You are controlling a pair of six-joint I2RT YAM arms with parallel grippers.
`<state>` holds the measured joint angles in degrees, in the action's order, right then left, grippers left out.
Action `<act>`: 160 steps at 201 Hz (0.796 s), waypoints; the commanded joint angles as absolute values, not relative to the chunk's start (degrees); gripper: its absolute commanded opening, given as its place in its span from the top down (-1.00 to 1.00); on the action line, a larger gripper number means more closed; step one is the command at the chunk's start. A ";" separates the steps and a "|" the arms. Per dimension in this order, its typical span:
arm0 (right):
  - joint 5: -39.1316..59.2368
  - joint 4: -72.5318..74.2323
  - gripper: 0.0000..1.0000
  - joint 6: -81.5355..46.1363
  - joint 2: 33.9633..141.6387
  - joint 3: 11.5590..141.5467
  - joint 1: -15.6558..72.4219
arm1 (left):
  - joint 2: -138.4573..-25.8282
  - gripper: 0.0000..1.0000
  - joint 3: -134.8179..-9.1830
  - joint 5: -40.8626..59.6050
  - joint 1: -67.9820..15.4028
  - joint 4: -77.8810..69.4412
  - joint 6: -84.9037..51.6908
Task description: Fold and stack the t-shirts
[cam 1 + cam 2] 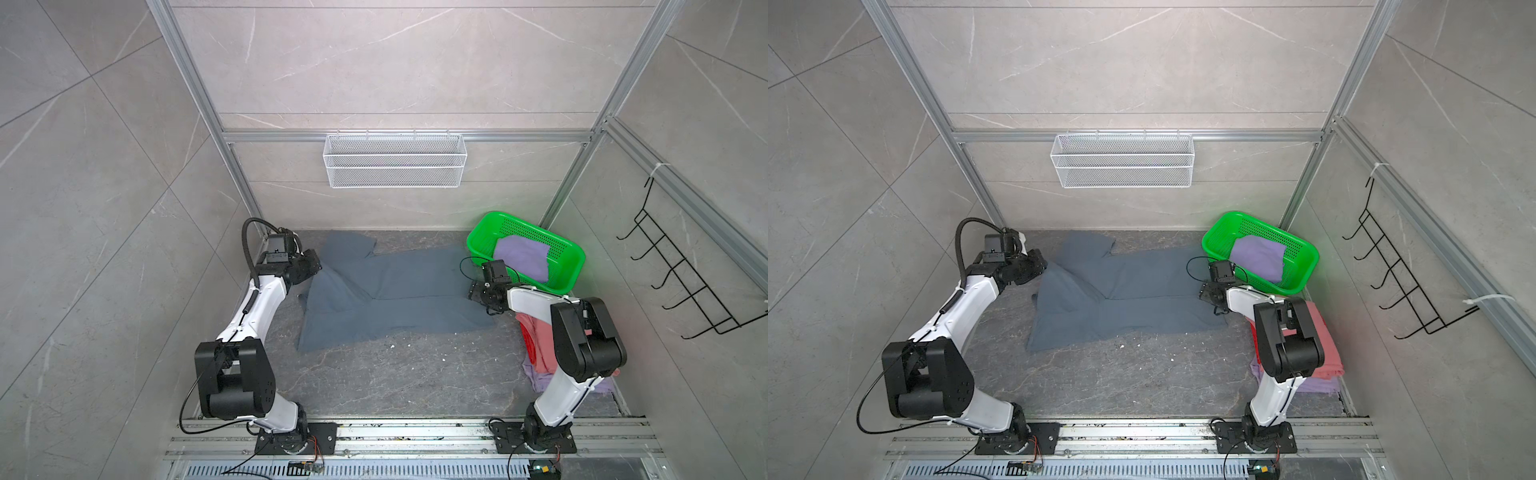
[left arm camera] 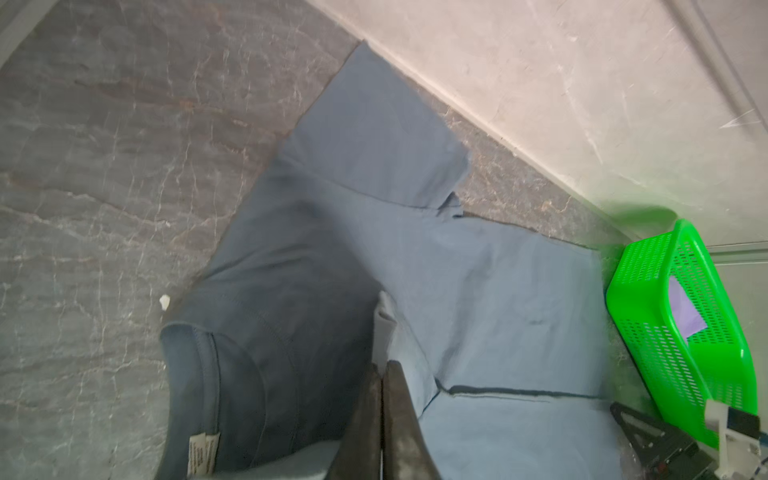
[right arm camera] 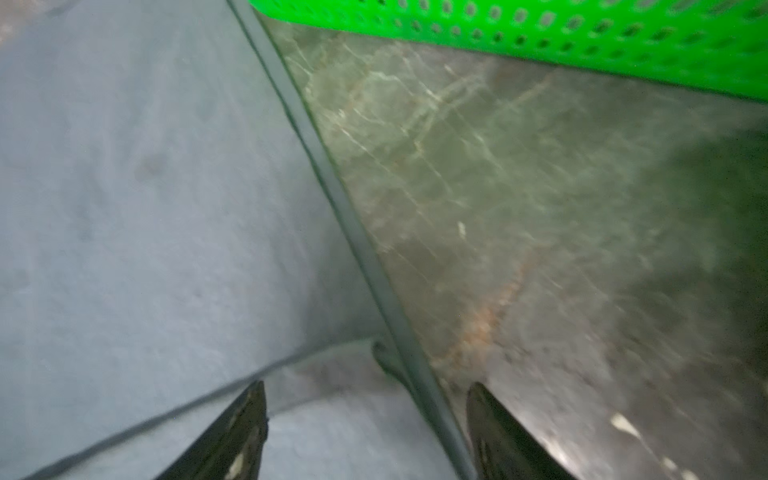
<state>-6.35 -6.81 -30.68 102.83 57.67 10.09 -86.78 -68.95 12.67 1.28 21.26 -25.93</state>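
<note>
1. A green basket [image 1: 567,272] sits in the far corner of the dark marbled surface [image 1: 395,374], tipped up against the wall, with a lavender shirt [image 1: 521,257] lying inside it.
2. The blue-grey shirt [image 1: 399,299] lies spread on the surface, reaching from just beside the basket away towards the left arm. One sleeve points at the back wall, and part of the body is folded over on itself.
3. The left claw [image 2: 382,415] is at the end of the shirt farthest from the basket. Its fingers are pressed together on a raised fold of the blue-grey cloth, near the collar and its small white label [image 2: 201,455].
4. The right claw [image 3: 370,432] hangs low at the shirt's end nearest the basket, just in front of the basket's wall. Its fingers are spread, 1 over the cloth and 1 over the bare surface. The hem runs between them and they grip nothing.
5. Nearer the arm bases than the basket, on the same side, a folded pink shirt [image 1: 1325,345] lies on top of a lavender cloth [image 1: 1320,386]. Both are partly hidden by the right arm.
</note>
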 commanded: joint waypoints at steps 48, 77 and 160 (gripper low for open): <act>-5.89 -6.34 -0.28 -30.73 107.81 62.20 9.95 | -79.62 1.00 -68.25 14.09 1.48 21.60 -24.27; -6.93 -7.49 -0.04 -30.55 108.72 62.77 9.95 | -78.45 1.00 -68.81 13.81 1.50 22.07 -23.91; -8.68 -8.54 0.68 -30.81 106.93 62.65 10.00 | -76.82 1.00 -68.47 12.53 1.47 22.81 -23.49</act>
<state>-7.49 -6.68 -30.48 107.68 61.63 10.04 -79.42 -67.55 12.58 1.28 22.81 -25.26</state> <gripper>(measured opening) 0.183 0.050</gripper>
